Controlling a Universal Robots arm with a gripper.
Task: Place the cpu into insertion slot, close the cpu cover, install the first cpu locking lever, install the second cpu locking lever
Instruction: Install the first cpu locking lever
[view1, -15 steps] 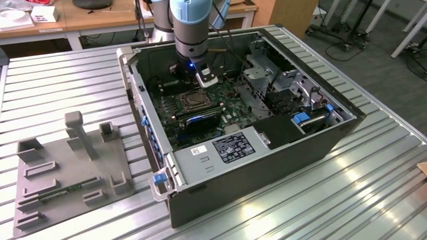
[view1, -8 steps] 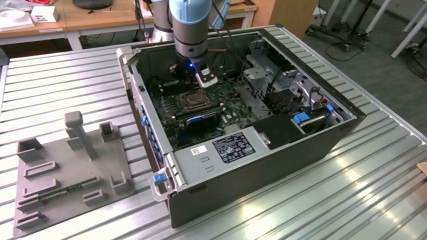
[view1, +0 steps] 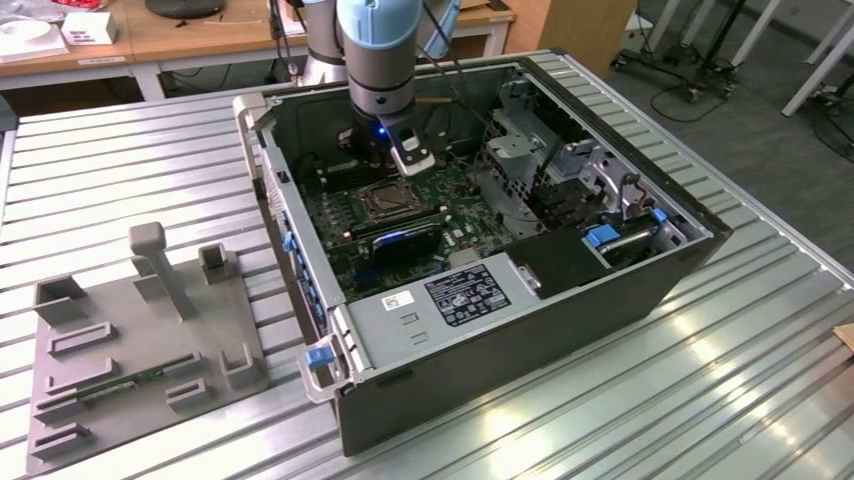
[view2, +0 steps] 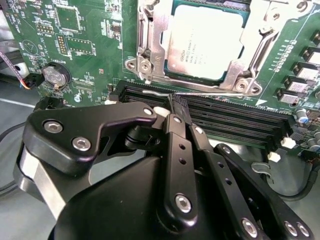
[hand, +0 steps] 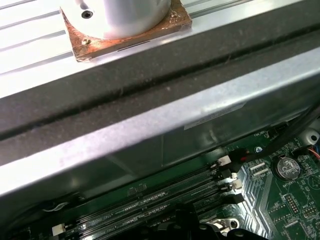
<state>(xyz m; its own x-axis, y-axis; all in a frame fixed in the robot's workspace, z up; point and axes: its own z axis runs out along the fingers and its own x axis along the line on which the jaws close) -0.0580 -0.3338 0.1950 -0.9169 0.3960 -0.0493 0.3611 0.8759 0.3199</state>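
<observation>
Black gripper, jaws closed, tips beside the thin wire locking lever; flat silvery cpu framed by the square metal cpu cover.

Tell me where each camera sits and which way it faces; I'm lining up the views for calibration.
Exterior view: high off the arm, looking down into the open computer case; the arm reaches in.
Second wrist view: on the arm, looking past the gripper at the cpu framed by the cpu cover.
First wrist view: on the arm, facing the case wall; a white cylinder, likely the arm's base.
Both wrist views share the memory slots and coin cell.
</observation>
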